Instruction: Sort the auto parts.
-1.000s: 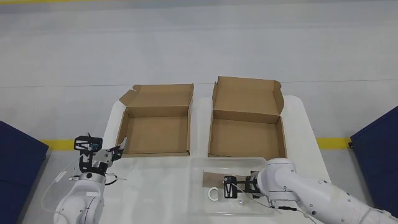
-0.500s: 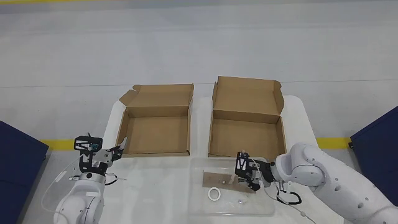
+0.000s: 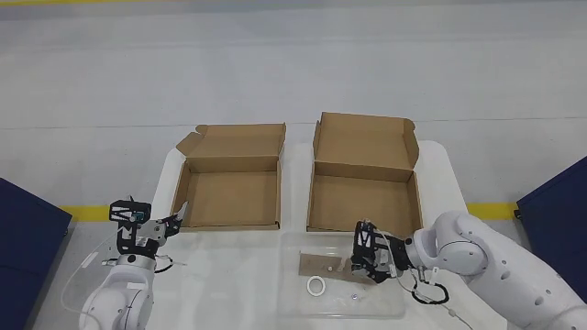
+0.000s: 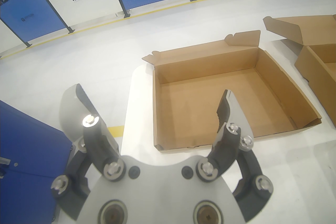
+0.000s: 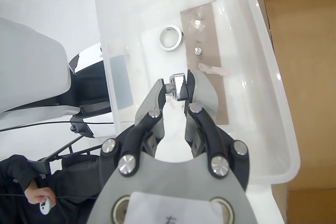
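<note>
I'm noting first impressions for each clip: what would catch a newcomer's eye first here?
The right gripper, shut on a small metal part, hangs over the clear bin, where a ring lies. Behind the bin, a left box and a right box stand open side by side. The left gripper is open, near the left box's front corner.

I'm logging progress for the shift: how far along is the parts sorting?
Done: nothing visible yet; the left box and the right box both look empty. In hand: the right gripper is shut on a small metal part over the clear bin. Left: a metal ring and a small bolt lie in the bin; the left gripper hangs open near the left box.
</note>
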